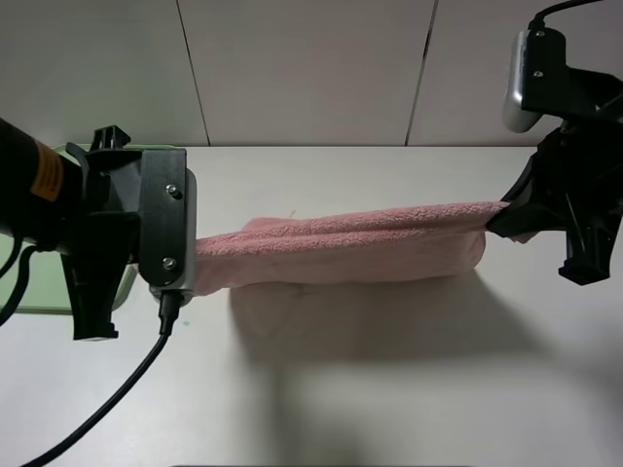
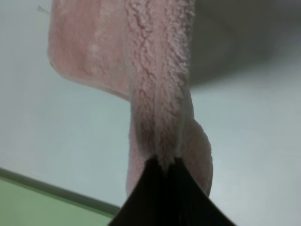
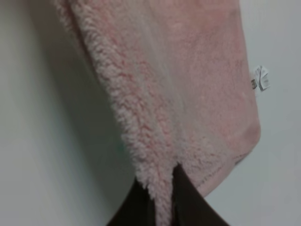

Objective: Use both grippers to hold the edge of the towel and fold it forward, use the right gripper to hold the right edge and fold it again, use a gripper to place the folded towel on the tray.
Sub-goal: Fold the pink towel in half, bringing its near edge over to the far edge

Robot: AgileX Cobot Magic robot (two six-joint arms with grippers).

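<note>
In the lower part of the high view, the white table (image 1: 389, 418) is seen bare but for a broad shadow (image 1: 370, 331). It is cast by the towel (image 1: 341, 248), which is strung across the middle of the frame, held clear of the surface and sagging in a doubled roll between the two arms. At the left edge, behind the left arm, a strip of the green tray (image 1: 47, 294) is glimpsed. The grey wall (image 1: 311, 68) lies beyond.

A slip is judged the main risk. Only a narrow bite of cloth is pinched at each end, so if the arms are drawn apart or carried forward unevenly, the fluffy pile could be pulled from one grip and the fold laid askew. The hanging lower layer could also be dragged and bunched on the table.

The left gripper (image 2: 165, 162) is clamped on one end of the towel, with terry squeezed between its tips. The right gripper (image 3: 162, 181) is likewise clamped on the opposite end, well away from the small tag (image 3: 261, 77).
</note>
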